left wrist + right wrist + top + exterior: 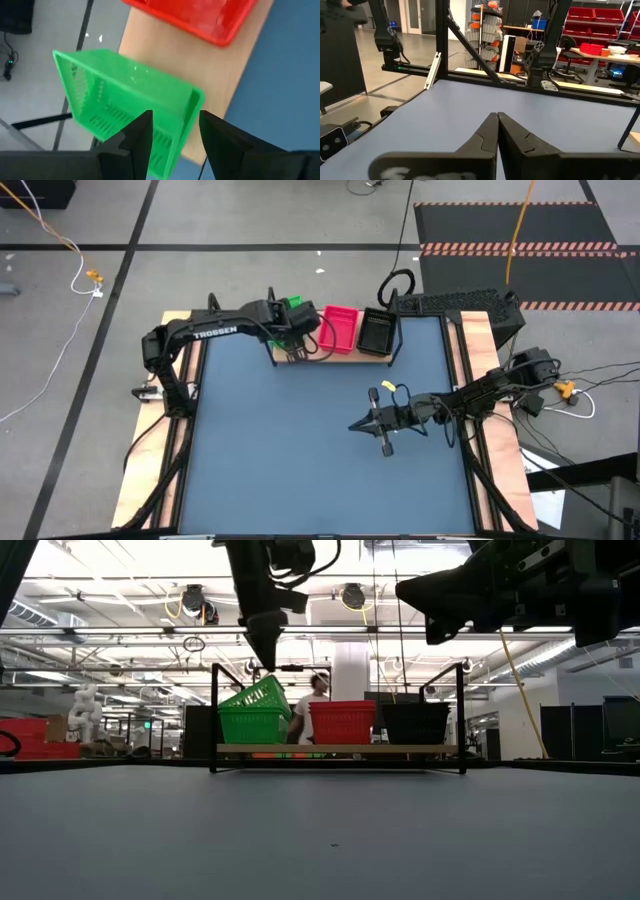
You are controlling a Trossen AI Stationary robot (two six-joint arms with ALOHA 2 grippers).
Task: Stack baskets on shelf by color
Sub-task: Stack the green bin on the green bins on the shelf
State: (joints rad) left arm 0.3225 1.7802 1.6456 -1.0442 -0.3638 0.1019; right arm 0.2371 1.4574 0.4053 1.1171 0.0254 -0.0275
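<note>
Green basket (125, 107) sits tilted on the shelf (335, 749); I see my left hand (172, 132) part open at its rim, right hand (497, 131) closed, holding nothing.

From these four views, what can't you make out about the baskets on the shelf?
- Count per stack: the low view shows the red and black piles side-on, their layers merged.
- Green basket: in the high view the left arm covers most of it.
- Grip: the left wrist view shows the left fingers astride the tilted green basket's wall; contact is unclear.
- Red basket in the left wrist view: cut off by the edge.
- Shelf: only a corner shows in the right wrist view.
</note>
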